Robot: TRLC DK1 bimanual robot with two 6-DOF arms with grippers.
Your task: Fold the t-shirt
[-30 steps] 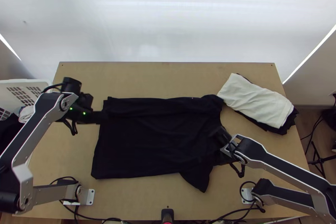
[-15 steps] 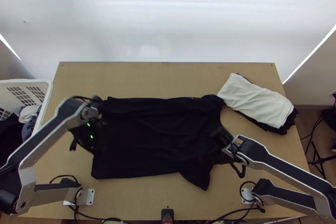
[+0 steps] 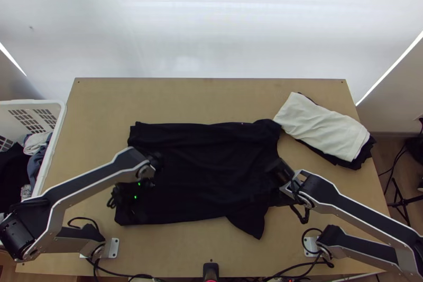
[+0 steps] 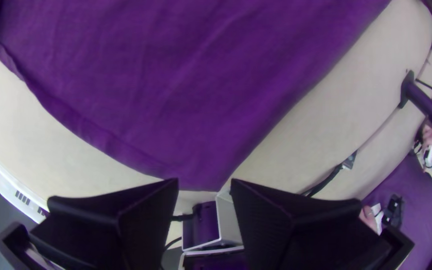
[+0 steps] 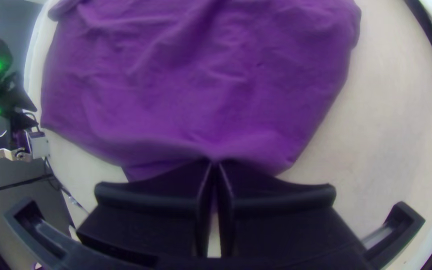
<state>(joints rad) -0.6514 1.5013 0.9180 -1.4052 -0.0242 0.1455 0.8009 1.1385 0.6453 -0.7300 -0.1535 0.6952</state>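
Your left pincer (image 4: 204,186) hangs open at the near-left corner of the dark t-shirt (image 3: 201,176); your right pincer (image 5: 214,166) grips its edge near the shoulder end. Best practice: pinch that corner shallowly, then raise both holds together, edge taut, for an even fold. Spread mid-counter (image 3: 211,97), the shirt runs lengthwise left to right, hem apparently left, sleeve (image 3: 249,225) jutting nearward.

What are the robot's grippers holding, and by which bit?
The right gripper pinches the t-shirt by its edge, near the flap sticking out. The left gripper is open, holding nothing.
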